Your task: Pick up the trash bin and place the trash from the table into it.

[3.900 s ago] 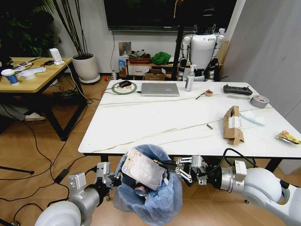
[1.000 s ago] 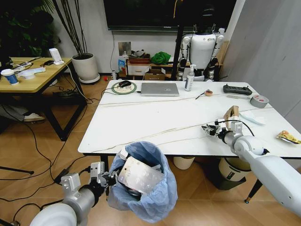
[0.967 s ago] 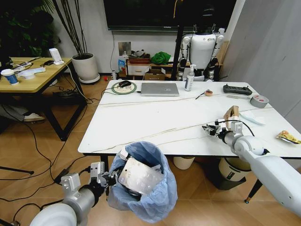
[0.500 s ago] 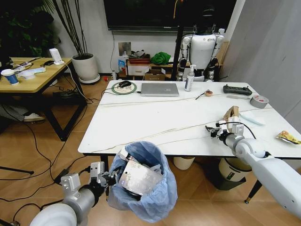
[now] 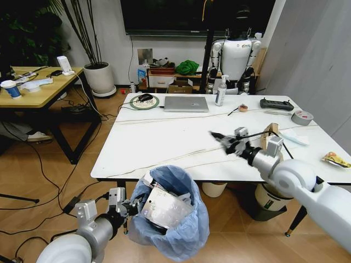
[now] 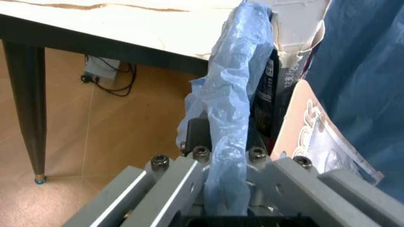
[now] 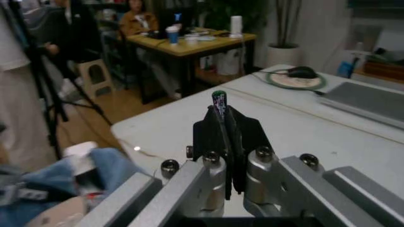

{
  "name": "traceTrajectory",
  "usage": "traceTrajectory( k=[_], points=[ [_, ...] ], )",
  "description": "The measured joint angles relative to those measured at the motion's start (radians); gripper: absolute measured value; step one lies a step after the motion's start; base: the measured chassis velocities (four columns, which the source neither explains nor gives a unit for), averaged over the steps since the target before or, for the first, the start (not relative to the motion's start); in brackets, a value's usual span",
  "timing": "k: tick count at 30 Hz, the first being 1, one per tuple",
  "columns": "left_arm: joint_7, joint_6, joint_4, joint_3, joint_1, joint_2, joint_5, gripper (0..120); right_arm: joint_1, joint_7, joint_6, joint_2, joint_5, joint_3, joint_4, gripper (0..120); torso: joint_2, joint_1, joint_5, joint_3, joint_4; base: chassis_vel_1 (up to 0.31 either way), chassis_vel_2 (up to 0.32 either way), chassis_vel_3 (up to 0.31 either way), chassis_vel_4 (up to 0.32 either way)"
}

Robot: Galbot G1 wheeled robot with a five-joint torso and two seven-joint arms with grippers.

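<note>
Looking down, we hold the bin (image 5: 171, 219) below the table (image 5: 164, 137) edge, our left gripper (image 5: 125, 208) clenched on its bag rim. Our right gripper (image 7: 221, 111) pinches what may be a small battery (image 7: 219, 99) above the table.

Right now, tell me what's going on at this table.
The robot is clearing litter off the white table into a blue-lined trash bin. Its left gripper is clamped on the bin's bag rim, holding it below the table's near edge. The right gripper hangs above the tabletop, shut on a small dark stick-like scrap. A flat white packet sits in the bin; the torn cardboard box lies on the table.
</note>
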Motion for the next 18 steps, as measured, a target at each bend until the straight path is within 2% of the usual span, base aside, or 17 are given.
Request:
traceTrajectory(
  k=[5, 12, 18],
  points=[
    [0.003, 0.0, -0.001, -0.003, 0.0, -0.012, 0.001, 0, 0.001, -0.026, 0.023, -0.059, -0.016, -0.101, 0.117, 0, 0.0, 0.0, 0.0006, 0.0, 0.0001, 0.0, 0.0, 0.0, 0.0],
    [0.007, -0.003, -0.006, -0.009, -0.001, -0.025, 0.001, 0, -0.007, -0.04, 0.031, -0.097, -0.047, -0.152, 0.141, 0, 0.0, 0.0, 0.0007, 0.0, -0.0001, 0.0, 0.0, 0.0, 0.0],
    [0.007, -0.004, -0.014, -0.017, 0.002, -0.033, 0.001, 0, -0.01, -0.043, 0.035, -0.096, -0.077, -0.172, 0.135, 0, 0.0, 0.0, 0.0007, 0.0, 0.0001, 0.0, 0.0, 0.0, 0.0]
  ],
)
